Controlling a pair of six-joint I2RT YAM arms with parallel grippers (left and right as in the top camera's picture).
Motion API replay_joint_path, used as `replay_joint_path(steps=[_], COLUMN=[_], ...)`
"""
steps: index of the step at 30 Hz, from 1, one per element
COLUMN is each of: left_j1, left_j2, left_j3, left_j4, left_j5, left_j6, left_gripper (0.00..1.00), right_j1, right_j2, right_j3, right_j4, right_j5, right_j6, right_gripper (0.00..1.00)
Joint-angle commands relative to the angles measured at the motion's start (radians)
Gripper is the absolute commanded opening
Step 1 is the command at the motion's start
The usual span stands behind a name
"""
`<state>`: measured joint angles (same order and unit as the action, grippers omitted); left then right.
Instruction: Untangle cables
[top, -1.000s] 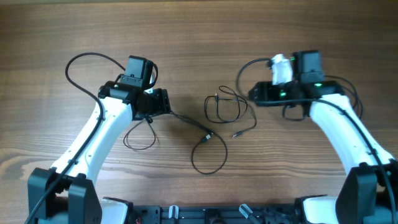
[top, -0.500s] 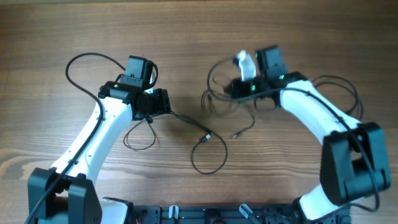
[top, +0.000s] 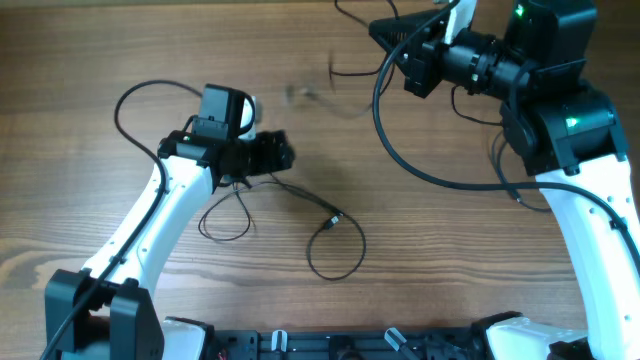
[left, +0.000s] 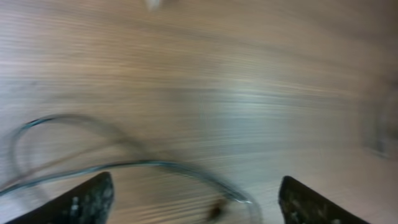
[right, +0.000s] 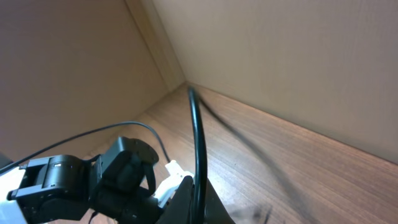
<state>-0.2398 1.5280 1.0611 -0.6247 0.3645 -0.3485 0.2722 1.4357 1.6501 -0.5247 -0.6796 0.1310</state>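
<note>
Clamping one cable (right: 198, 124) above the bench (top: 100, 50), the right end effector (right: 195, 194) was closed; the left end effector (left: 199, 199) gaped empty.

The overhead camera looks straight down from high above on the whole desk (top: 90, 50), the left wrist camera skims close over the wood, sharing the cables (top: 333, 221) with it, and the raised right wrist camera faces across and down at the left arm (right: 62, 177), which the overhead view also shows.
</note>
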Motion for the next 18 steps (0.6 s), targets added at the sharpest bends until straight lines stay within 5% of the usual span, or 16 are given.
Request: replay_joint_path(steps=[1, 6, 12, 18], left_j1=[-0.002, -0.003, -0.003, -0.003], left_j2=[-0.003, -0.003, -0.003, -0.003], left_j3=[0.003, 0.003, 0.003, 0.003], left_j4=[0.084, 0.082, 0.015, -0.067], left_j5=[0.367, 0.378, 0.289, 0.099], left_j6=[0.058, 0.058, 0.057, 0.057], left_gripper=[0.89, 0.88, 0.87, 0.87], right_j1=[0.0, 0.0, -0.116, -0.404], right_j2=[-0.014, -0.013, -0.013, -0.003], right_j3=[0.005, 0.005, 0.004, 0.004], right_j4=[-0.003, -0.037, -0.032, -0.056], right_j5=[0.005, 0.175, 1.027, 1.128], right_j6=[-0.001, -0.045, -0.158, -0.059], right_gripper=[0.04, 0.04, 0.1, 0.04])
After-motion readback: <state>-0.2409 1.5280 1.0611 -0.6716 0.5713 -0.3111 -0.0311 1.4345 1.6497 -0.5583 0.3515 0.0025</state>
